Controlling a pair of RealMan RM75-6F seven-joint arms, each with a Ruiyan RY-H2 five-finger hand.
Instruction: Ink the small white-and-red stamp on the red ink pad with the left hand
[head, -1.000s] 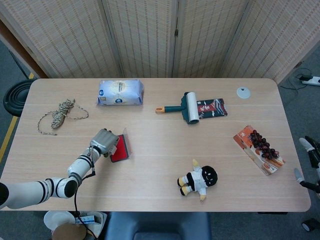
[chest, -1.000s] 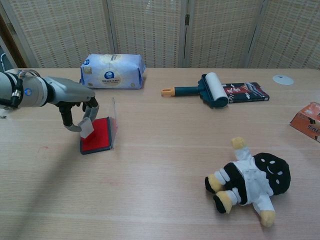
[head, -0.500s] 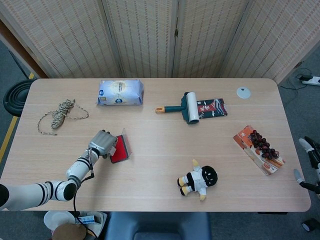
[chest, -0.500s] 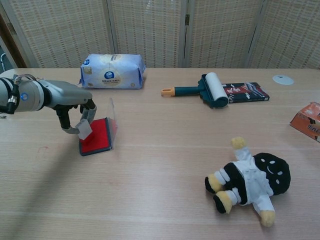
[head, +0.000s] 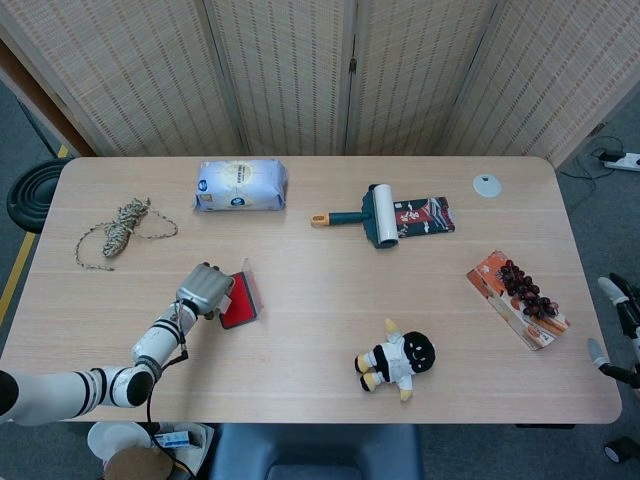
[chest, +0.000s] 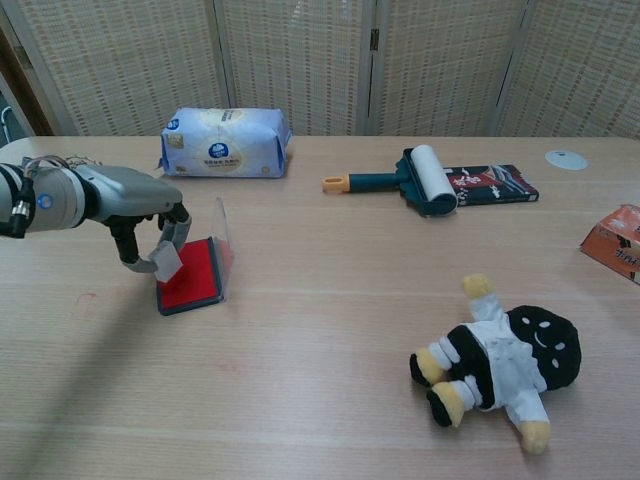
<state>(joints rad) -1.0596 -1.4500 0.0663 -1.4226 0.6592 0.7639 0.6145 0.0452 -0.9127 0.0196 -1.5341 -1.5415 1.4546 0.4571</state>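
My left hand (chest: 148, 222) hangs over the left edge of the red ink pad (chest: 192, 280) and pinches the small white-and-red stamp (chest: 167, 262) between its fingertips. The stamp is tilted, its lower end at the pad's left rim; whether it touches the ink I cannot tell. The pad's clear lid (chest: 223, 232) stands upright on its right side. In the head view the left hand (head: 205, 289) covers the stamp, and the ink pad (head: 241, 300) shows just right of it. The right hand (head: 618, 325) shows only at the right edge, off the table, fingers apart and holding nothing.
A white-and-blue packet (chest: 225, 142) lies behind the pad. A coil of rope (head: 120, 229) lies at the far left. A lint roller (chest: 415, 180) beside a dark booklet (chest: 492, 185), a plush doll (chest: 500, 362) and a snack pack (head: 518, 298) fill the middle and right.
The left hand has drawn only very slightly towards the robot and to the left, keeping the stamp at the pad's left edge. The pad has shifted slightly with it.
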